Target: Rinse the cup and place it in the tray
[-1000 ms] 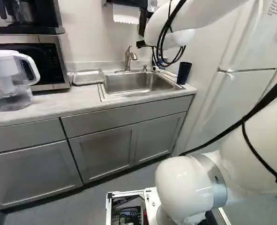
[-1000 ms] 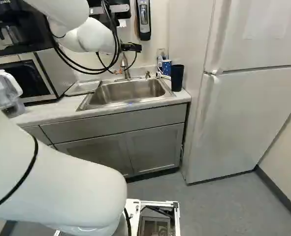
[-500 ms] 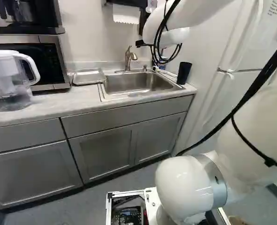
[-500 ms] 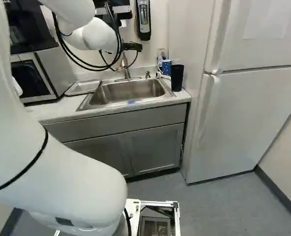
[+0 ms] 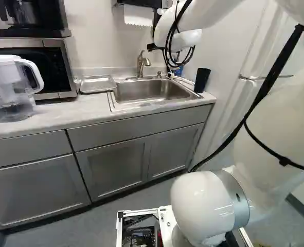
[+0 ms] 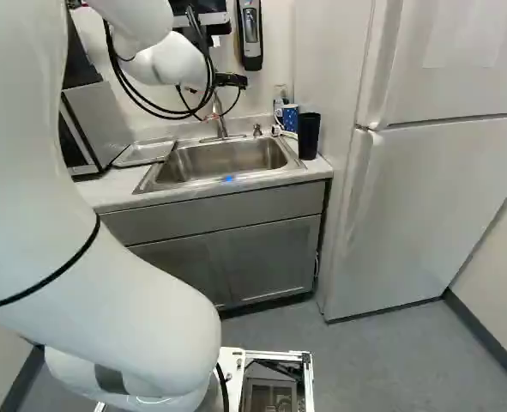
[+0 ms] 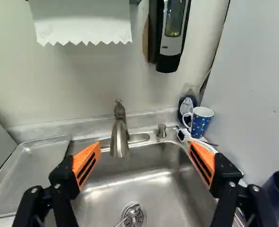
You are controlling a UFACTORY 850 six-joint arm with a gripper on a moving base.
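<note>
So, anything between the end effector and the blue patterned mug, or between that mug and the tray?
A scrub brush lies in front of the mug, on the open end effector's side. Toward the tray, a pump and the faucet stand along the sink's back edge, so a low straight carry would likely meet them.

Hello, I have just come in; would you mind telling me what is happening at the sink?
The robot arm has its open gripper raised at the sink, gripping nothing. The patterned blue mug stands by the sink's back corner, the dark cup on the counter. Neither is in the tray beside the sink.
</note>
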